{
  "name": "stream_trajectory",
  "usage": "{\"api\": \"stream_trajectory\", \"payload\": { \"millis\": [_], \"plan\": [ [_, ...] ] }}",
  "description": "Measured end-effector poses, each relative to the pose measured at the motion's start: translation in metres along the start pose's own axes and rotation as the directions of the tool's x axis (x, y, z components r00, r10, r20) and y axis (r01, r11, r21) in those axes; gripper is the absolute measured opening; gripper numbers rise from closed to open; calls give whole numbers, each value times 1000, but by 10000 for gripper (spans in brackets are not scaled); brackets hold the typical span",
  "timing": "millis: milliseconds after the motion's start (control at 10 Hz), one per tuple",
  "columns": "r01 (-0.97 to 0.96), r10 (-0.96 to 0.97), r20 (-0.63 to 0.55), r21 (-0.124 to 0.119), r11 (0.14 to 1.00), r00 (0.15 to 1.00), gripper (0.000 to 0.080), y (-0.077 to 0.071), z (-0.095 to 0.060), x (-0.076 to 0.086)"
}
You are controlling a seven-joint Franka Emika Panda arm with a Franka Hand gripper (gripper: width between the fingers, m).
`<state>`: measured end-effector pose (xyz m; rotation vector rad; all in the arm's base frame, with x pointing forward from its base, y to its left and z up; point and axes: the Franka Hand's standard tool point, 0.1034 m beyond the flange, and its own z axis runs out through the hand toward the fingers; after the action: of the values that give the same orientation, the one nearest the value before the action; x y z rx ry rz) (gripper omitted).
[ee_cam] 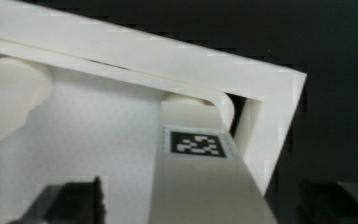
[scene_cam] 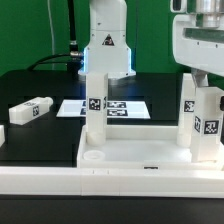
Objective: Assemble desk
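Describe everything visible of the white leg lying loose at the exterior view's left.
The loose leg is a short, square-sectioned white block, plastic by its look, with black-and-white tags on its facing side. It lies on its side, slightly angled, on the black table, touching nothing else. It sits apart from the desk slab and the marker board, not yet fitted.

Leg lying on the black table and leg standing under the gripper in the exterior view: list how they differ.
Pose: the lying leg rests on its side; the standing leg is upright.
Place: the lying leg is on the table, apart from the desk slab; the standing leg stands on the slab.
Gripper: the gripper hangs over the standing leg, far from the lying leg.
Both are white, square and tagged.
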<state>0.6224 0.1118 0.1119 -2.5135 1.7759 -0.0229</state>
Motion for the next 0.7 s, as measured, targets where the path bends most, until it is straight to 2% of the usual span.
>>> {"api": "stream_trajectory", "payload": {
  "millis": [100,400,600,700],
  "plan": [
    [158,-159,-15,-4,987,987,623,-2,-1,-1],
    [485,-485,-18,-8,874,874,644,-2,-1,3],
    [554,-554,-17,-10,833,832,649,-2,-1,4],
    [626,-626,-17,-12,780,780,649,-1,-1,5]
  ]
}}
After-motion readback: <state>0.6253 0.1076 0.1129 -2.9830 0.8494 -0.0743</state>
